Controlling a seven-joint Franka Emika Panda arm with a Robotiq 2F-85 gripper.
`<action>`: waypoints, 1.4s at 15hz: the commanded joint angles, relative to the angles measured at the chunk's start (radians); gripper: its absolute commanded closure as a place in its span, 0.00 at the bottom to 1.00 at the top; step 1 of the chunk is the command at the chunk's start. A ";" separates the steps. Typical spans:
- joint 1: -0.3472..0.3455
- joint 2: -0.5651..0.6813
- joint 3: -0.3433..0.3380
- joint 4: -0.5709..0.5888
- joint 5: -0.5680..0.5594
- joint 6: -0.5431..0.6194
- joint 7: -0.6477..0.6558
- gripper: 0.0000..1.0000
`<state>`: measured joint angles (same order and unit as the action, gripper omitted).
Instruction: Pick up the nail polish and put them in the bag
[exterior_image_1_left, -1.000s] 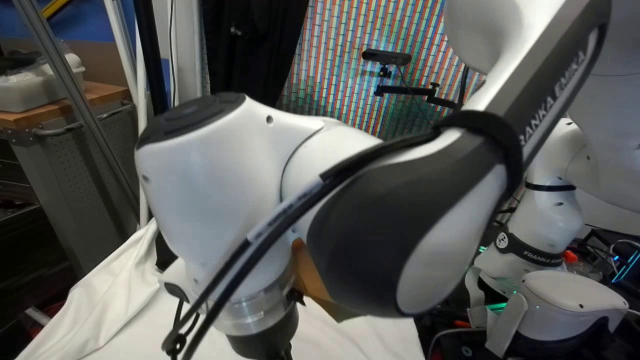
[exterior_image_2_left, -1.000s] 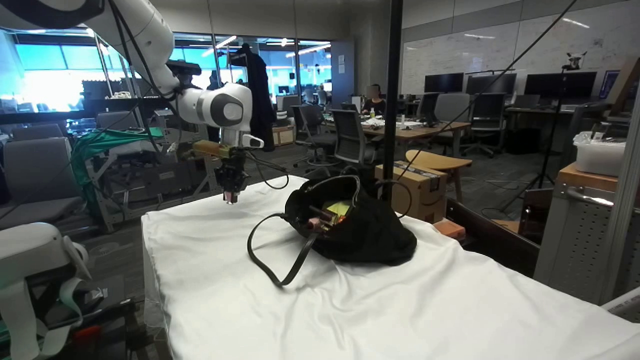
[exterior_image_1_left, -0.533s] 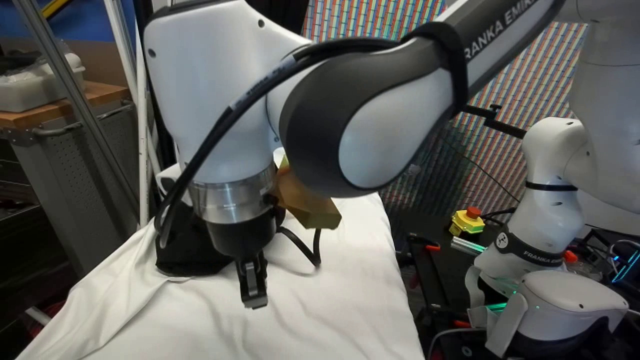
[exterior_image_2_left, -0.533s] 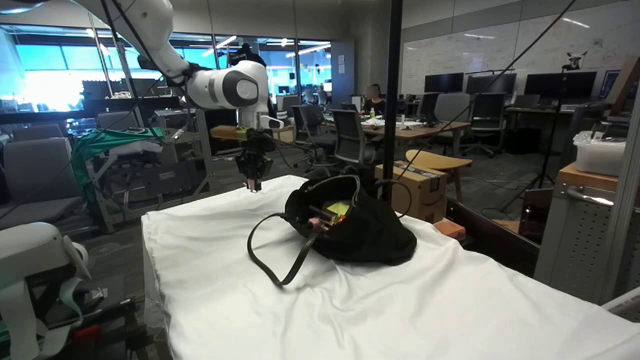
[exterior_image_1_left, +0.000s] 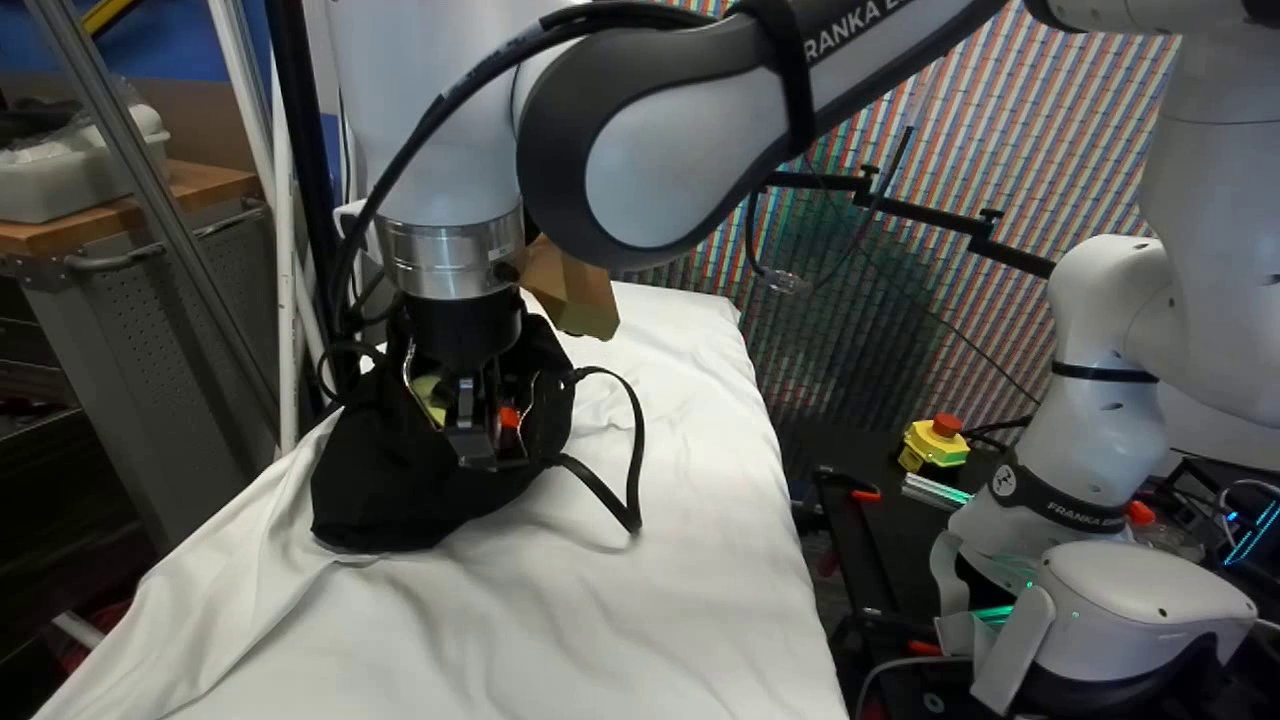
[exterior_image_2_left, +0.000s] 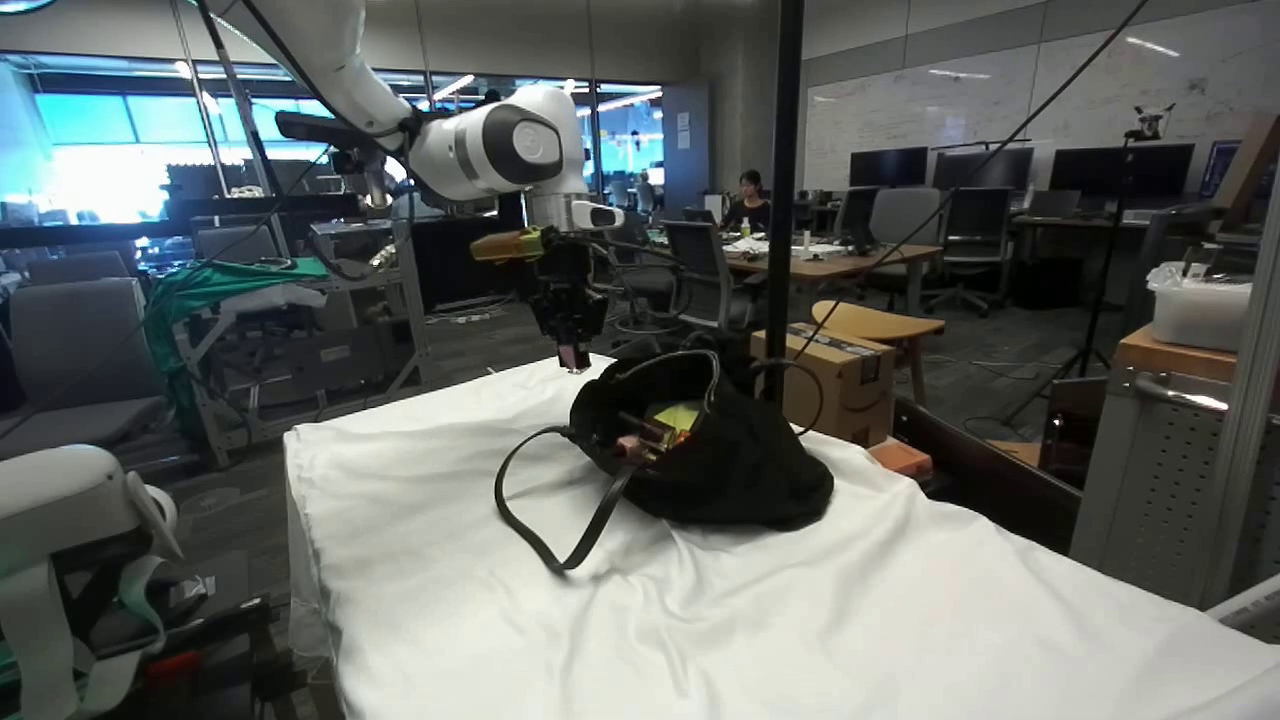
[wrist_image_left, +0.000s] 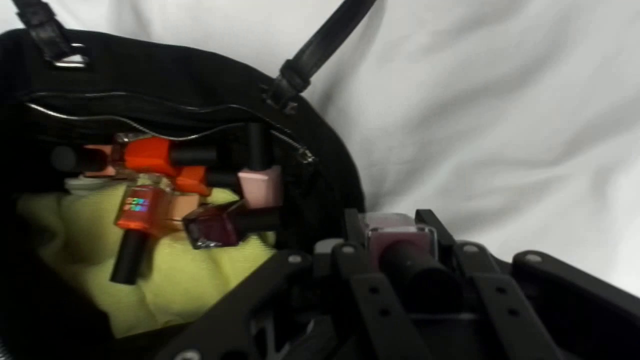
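Polish bottle (wrist_image_left: 397, 240) reaches the edge of the bag (exterior_image_2_left: 740, 470)

The hand (wrist_image_left: 390, 221) is closer to its goal than a second ago: it moves above the white-draped table (exterior_image_2_left: 450, 520) and is now by the bag's mouth in both exterior views. Its grip does not change. The fingers stay clamped on the polish bottle, the pinkish glass base outward at the tips, the capped end toward the palm.

The bag lies where it did. Inside are an orange bottle (wrist_image_left: 147, 154), a pale pink bottle (wrist_image_left: 261, 186), a dark red bottle (wrist_image_left: 212, 227) and several more, on and around a yellow cloth (wrist_image_left: 185, 280).

For the task, this probably means the carry is nearly finished and the release comes next. In the wrist view the polish bottle appears at the rim, not over the hollow, so a little more sideways travel seems called for; dropped here, it could strike the edge and roll onto the table. Its height above the rim is hard to tell.
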<state>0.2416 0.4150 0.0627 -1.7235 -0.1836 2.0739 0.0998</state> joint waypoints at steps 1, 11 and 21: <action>-0.023 0.017 -0.029 0.064 -0.037 -0.011 0.062 0.80; -0.063 0.134 -0.094 0.209 -0.026 -0.022 0.176 0.78; -0.069 0.043 -0.092 0.114 -0.027 -0.087 0.157 0.00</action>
<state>0.1692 0.5380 -0.0375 -1.5499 -0.1953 2.0428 0.2774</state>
